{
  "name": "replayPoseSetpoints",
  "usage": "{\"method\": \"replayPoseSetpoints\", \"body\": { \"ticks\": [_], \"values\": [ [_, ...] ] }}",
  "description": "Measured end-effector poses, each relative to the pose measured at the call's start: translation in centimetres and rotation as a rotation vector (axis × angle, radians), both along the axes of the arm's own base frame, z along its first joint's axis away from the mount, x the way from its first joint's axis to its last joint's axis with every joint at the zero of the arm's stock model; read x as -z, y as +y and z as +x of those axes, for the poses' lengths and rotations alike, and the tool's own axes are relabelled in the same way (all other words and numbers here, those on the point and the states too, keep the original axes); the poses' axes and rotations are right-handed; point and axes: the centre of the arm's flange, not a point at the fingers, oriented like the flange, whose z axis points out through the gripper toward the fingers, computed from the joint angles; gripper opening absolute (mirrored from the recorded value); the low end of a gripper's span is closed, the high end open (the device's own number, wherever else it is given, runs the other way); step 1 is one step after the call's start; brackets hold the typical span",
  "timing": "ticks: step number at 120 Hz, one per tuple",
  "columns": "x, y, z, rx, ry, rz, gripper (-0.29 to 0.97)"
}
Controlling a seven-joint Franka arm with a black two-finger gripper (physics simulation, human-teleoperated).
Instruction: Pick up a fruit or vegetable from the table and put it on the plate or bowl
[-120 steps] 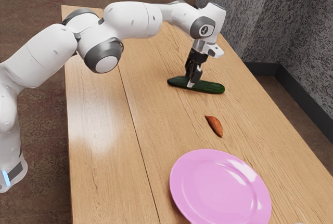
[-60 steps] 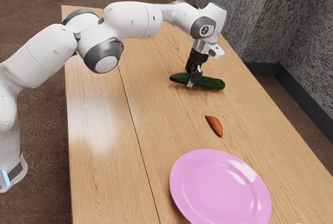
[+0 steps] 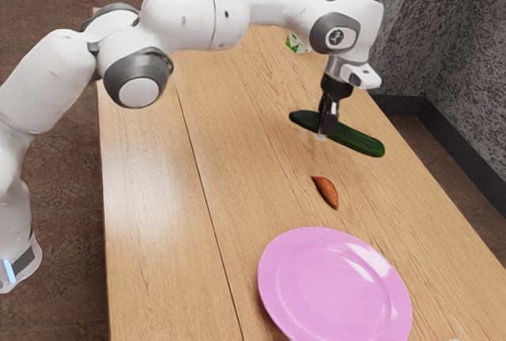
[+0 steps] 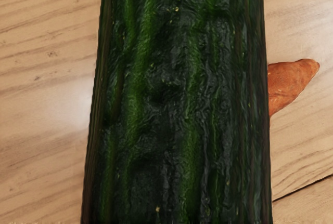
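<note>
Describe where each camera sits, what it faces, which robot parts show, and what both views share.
Exterior view: beside the table, looking down across it; shows the white arm and pincer shut on the cucumber.
Wrist view: on the hand, facing down at the cucumber, orange vegetable beyond it.
Shared: cucumber, orange vegetable, table.

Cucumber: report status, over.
Gripper shut on cucumber. Cucumber not yet on pink plate. Sweet potato lies on table between them, possibly in the path.
</note>
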Motion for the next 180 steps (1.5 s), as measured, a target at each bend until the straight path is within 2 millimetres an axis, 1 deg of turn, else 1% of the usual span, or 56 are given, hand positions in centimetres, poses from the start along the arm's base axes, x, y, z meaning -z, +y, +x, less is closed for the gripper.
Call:
{"method": "replayPoseSetpoints", "body": {
  "ticks": [20,40,53,68,87,96,116,124,138,149,161,164,173,180],
  "values": [
    [-0.8,-4.4,-3.0,0.056,0.026,-0.035,0.20],
    [-0.8,-10.4,-3.6,0.142,0.011,-0.047,0.20],
    [0.3,-13.4,-3.9,0.187,0.021,-0.065,0.20],
    [0.5,-16.8,-4.3,0.234,0.014,-0.080,0.20],
    [0.1,-21.6,-5.4,0.296,0.006,-0.087,0.20],
    [0.4,-23.8,-6.1,0.323,0.014,-0.089,0.20],
    [0.5,-27.6,-8.1,0.370,0.028,-0.091,0.20],
    [0.1,-29.0,-9.1,0.388,0.030,-0.094,0.20],
    [-0.2,-30.6,-11.0,0.409,0.043,-0.097,0.19],
    [-0.2,-31.8,-11.7,0.422,0.046,-0.100,0.19],
    [-0.2,-32.4,-12.0,0.423,0.049,-0.101,0.19],
    [-0.2,-32.5,-12.0,0.421,0.050,-0.101,0.22],
    [-0.2,-32.5,-12.1,0.412,0.056,-0.102,0.41],
    [-0.1,-32.5,-12.1,0.404,0.061,-0.103,0.50]
  ]
}}
